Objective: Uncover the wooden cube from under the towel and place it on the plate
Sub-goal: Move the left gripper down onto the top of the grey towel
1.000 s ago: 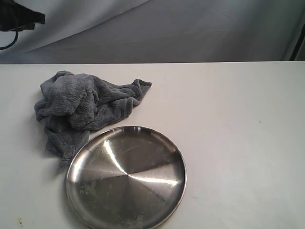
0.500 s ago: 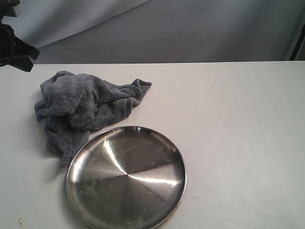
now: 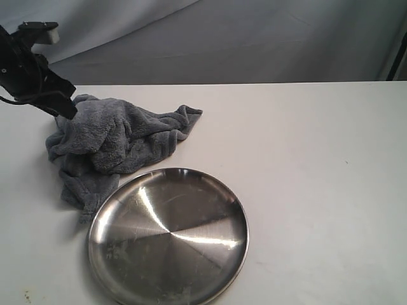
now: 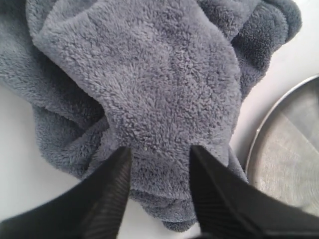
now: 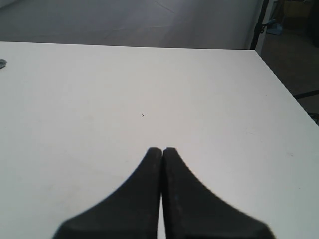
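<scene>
The grey-blue towel lies bunched at the table's left, its near edge touching the steel plate. No wooden cube shows in any view; the bunched towel may hide it. My left gripper hangs at the towel's far-left corner. In the left wrist view that gripper is open just above the towel, with a hump of cloth between its spread fingers, and the plate rim shows at the side. My right gripper is shut on nothing over bare white table and is out of the exterior view.
The white table runs wide to the right of the plate. A grey backdrop hangs behind the table's far edge. In the right wrist view the table's edge drops off to a dark floor.
The left arm has come down and rightward from the upper left corner to the towel's far-left corner. Towel and plate have not moved.
</scene>
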You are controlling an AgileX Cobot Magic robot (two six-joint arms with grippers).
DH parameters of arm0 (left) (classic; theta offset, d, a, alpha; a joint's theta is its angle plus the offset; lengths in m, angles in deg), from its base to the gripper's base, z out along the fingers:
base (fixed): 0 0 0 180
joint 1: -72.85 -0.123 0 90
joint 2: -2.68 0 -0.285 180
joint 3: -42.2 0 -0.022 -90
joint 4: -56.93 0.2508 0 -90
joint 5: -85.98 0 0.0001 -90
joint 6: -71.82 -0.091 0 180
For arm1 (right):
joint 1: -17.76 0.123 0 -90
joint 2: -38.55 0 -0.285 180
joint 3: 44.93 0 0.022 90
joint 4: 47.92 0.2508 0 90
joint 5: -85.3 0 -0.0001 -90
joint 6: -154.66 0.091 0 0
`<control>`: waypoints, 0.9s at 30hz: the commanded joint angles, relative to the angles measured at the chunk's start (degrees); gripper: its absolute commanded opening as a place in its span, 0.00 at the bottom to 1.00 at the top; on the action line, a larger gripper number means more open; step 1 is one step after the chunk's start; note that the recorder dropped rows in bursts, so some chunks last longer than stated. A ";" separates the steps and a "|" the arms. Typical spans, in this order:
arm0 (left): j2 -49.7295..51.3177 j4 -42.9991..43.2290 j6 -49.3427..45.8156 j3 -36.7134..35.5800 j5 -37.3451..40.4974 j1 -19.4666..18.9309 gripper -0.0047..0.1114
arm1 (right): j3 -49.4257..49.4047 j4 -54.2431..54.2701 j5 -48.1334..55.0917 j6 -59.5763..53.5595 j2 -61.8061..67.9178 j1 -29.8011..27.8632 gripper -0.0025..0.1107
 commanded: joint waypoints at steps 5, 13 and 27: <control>1.24 -4.88 -0.27 -0.12 -2.62 0.20 0.79 | -0.21 -0.22 -0.37 -0.04 -0.32 0.11 0.02; 1.33 -5.91 -0.27 -0.12 -5.97 0.20 0.79 | -0.21 -0.22 -0.37 -0.04 -0.32 0.11 0.02; 7.91 -11.61 -1.55 -0.12 -10.19 0.20 0.79 | -0.21 -0.22 -0.37 -0.04 -0.32 0.11 0.02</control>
